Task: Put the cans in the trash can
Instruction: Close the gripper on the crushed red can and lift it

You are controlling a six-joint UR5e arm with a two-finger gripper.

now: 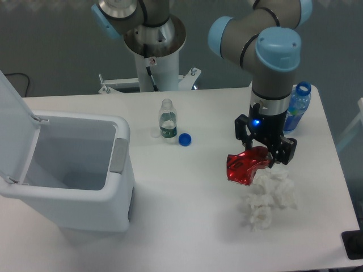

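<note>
The crumpled shiny red can [245,165] is at the right-middle of the table, held between the fingers of my gripper [264,157], which is shut on it. The can hangs tilted, well above the table surface. The white trash can [116,201] stands at the left with its lid [11,124] swung open and its grey front tab [118,155] facing right. It is well to the left of the gripper, and its inside looks empty.
A clear plastic bottle with green label [167,120] stands upright at the table's middle back, a blue cap [184,139] beside it. A blue plastic bottle [297,106] stands behind the gripper. Crumpled white paper [269,198] lies just below the can.
</note>
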